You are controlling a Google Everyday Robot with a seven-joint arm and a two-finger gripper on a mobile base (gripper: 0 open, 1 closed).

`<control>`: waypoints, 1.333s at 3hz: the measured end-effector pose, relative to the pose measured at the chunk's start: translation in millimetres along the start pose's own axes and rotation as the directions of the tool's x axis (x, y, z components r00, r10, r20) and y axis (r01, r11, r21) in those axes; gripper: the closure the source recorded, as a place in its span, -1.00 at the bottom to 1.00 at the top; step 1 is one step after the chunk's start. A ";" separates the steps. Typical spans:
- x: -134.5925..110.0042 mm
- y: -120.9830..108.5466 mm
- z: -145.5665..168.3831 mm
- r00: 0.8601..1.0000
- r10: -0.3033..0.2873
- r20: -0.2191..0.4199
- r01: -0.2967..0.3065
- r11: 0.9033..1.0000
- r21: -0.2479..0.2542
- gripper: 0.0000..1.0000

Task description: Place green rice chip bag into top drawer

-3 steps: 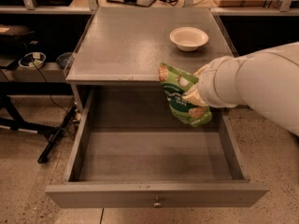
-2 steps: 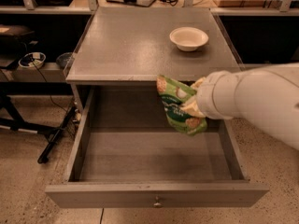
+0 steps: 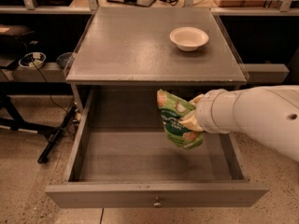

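The green rice chip bag (image 3: 175,120) hangs tilted in the air over the right half of the open top drawer (image 3: 154,196), above its floor and below the tabletop edge. My gripper (image 3: 191,118) is shut on the bag's right side, with pale fingers (image 3: 192,121) showing against it. My white arm (image 3: 252,115) reaches in from the right and hides the back part of the drawer's right wall. The drawer is pulled fully out, with nothing on its floor, and its small round knob (image 3: 157,201) shows on the front panel.
A small white bowl (image 3: 188,38) sits on the grey tabletop (image 3: 140,41) at the back right. Black stand legs and cables (image 3: 51,134) lie on the speckled floor to the left. Shelving with clutter runs along the back.
The arm has carried the bag a little lower and to the left, further over the drawer's inside. The bowl and drawer have not moved.
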State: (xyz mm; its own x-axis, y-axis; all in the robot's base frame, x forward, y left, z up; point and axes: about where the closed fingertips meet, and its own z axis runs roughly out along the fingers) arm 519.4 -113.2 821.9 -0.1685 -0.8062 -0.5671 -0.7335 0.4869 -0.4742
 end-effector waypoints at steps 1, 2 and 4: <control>10.7 9.8 9.9 1.000 0.018 -0.007 -0.018 0.999 -0.034 1.00; 21.6 17.3 18.5 0.999 0.032 -0.014 -0.033 0.998 -0.062 1.00; 38.3 30.4 33.9 0.998 0.045 -0.033 -0.049 0.992 -0.112 1.00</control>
State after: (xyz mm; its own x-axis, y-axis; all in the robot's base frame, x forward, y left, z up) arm 512.9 -117.9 762.9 -0.2232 -0.7939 -0.5656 -0.7937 0.4848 -0.3673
